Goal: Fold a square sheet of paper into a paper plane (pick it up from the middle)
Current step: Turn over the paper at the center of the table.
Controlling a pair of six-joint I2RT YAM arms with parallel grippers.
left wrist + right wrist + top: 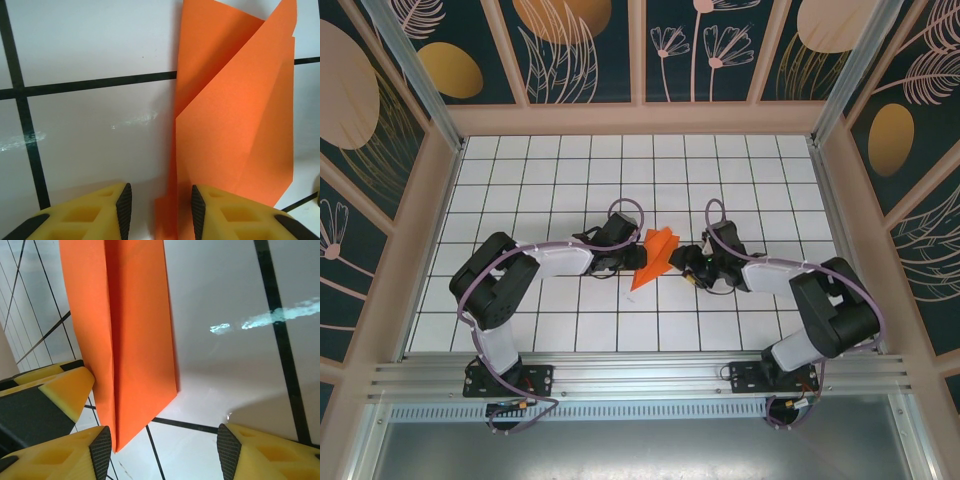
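Orange paper plane (658, 257) on gridded worktop (520, 170), one edge within the partly closed left tool (159, 212), open right tool (160, 452) alongside.

A white table (520, 170) gridded with black lines sits inside dark teal walls (740, 60) patterned with pale leaves.

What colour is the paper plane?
The paper plane is plain bright orange, clearest in the left wrist view.

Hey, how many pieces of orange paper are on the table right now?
1. The folded orange paper lies near the middle of the table, between the left gripper and the right gripper. The arms could be hiding a small scrap.
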